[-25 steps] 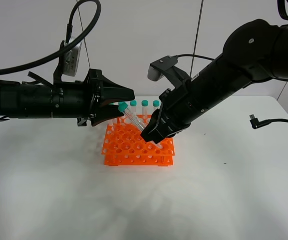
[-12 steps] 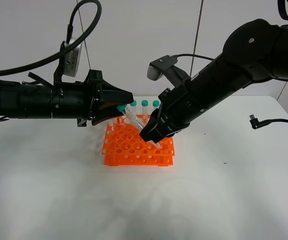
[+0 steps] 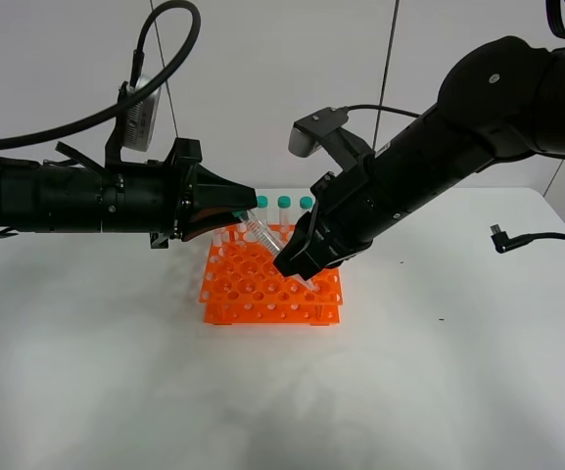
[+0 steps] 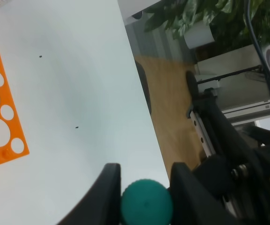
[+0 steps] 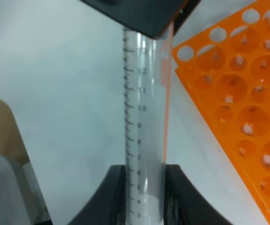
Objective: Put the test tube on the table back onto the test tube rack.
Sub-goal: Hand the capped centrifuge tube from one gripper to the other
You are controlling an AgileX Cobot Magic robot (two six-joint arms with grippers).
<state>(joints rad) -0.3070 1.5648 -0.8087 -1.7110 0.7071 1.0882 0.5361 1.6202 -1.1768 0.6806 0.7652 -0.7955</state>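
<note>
The test tube (image 3: 259,232) hangs tilted above the orange test tube rack (image 3: 262,294), held at both ends. My left gripper (image 3: 247,200) is shut on its teal cap; in the left wrist view the cap (image 4: 146,204) sits pinched between the two black fingers (image 4: 107,194). My right gripper (image 3: 297,262) is shut on the tube's lower part; the right wrist view shows the clear graduated tube (image 5: 144,117) running from its fingers (image 5: 117,197) up to the left gripper's black tip. The rack (image 5: 237,89) lies beside the tube on the white table (image 3: 116,372).
Three teal-capped tubes (image 3: 284,203) stand upright in the rack's back row. A black cable with a plug (image 3: 500,238) hangs in the air over the table's right side. The left wrist view shows the table edge (image 4: 142,101) with wooden floor and a plant beyond.
My left gripper's jaws have closed onto the tube's teal cap. The right arm and the tube have barely moved.
</note>
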